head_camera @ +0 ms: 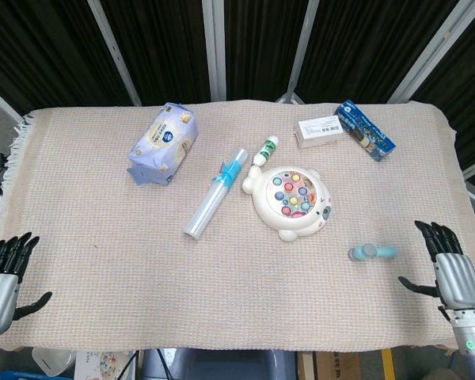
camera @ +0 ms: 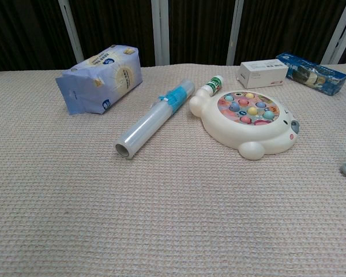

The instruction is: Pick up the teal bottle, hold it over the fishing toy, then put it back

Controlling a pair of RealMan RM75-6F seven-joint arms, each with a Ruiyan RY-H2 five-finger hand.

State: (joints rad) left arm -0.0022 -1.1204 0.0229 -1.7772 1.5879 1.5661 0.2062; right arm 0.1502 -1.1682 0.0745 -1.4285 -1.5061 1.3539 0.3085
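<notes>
The teal bottle (head_camera: 372, 252) lies on its side in the lower right of the head view, on the woven cloth (head_camera: 103, 229), just below and right of the cream fishing toy (head_camera: 291, 203) at the centre; the chest view catches only its end at the right edge. The right hand (head_camera: 450, 269) hovers at the lower right corner, fingers apart and holding nothing, near the bottle but not touching it. The left hand (head_camera: 1, 279) hovers at the lower left corner, fingers likewise spread and empty.

Two boxes: white (head_camera: 321, 131), blue (head_camera: 365, 141); two bottles: teal (head_camera: 372, 252), green-labelled (head_camera: 265, 150).
</notes>
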